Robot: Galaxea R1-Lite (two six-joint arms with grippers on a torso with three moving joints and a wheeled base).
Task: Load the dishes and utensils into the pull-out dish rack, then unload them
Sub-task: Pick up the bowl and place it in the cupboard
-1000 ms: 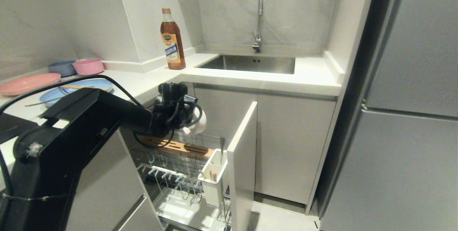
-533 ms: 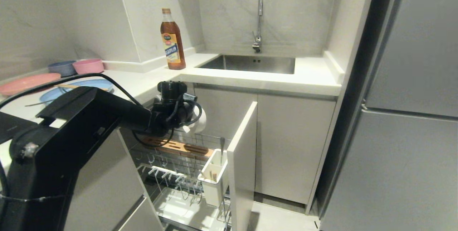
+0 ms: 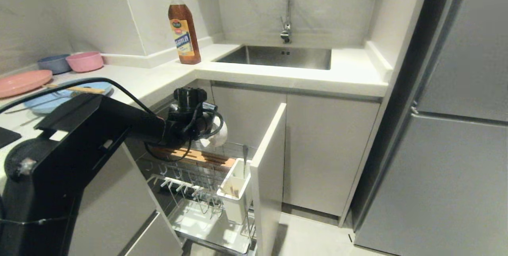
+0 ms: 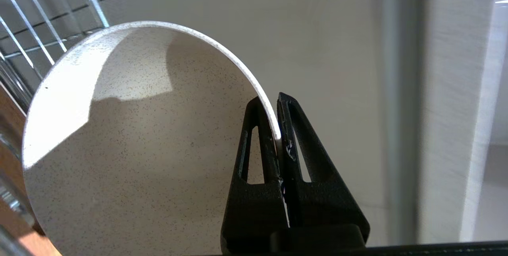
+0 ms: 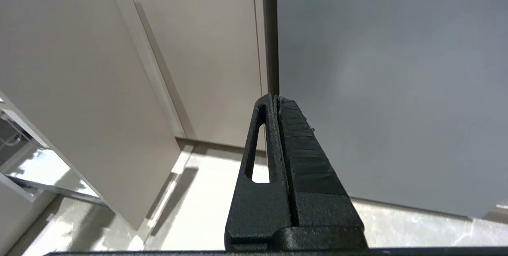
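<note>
The pull-out dish rack [image 3: 186,180] stands drawn out of the cabinet, with its wooden block [image 3: 198,156] at the back and its white utensil cup [image 3: 234,198] near the front panel. A steel spoon [image 3: 245,156] stands in that cup. My left gripper [image 4: 270,99] is shut on the rim of the cream-white bowl [image 4: 131,129]. It holds the bowl [image 3: 219,136] on edge above the back of the rack. The light-blue plate [image 3: 37,104] lies on the counter at the left, with wooden chopsticks [image 3: 75,88] across it. My right gripper [image 5: 274,98] is shut and empty, and faces the cabinets.
An oil bottle [image 3: 183,29] stands on the counter beside the sink [image 3: 278,56] and tap [image 3: 288,6]. A pink plate [image 3: 22,81], a pink bowl [image 3: 84,61] and a grey-blue bowl [image 3: 53,63] sit at the far left. The rack's front panel [image 3: 270,176] juts out; a grey fridge [image 3: 456,129] fills the right.
The whole head view has shifted, counter and sink now higher in the picture, so the camera moved. The left gripper still holds the bowl over the back of the rack.
</note>
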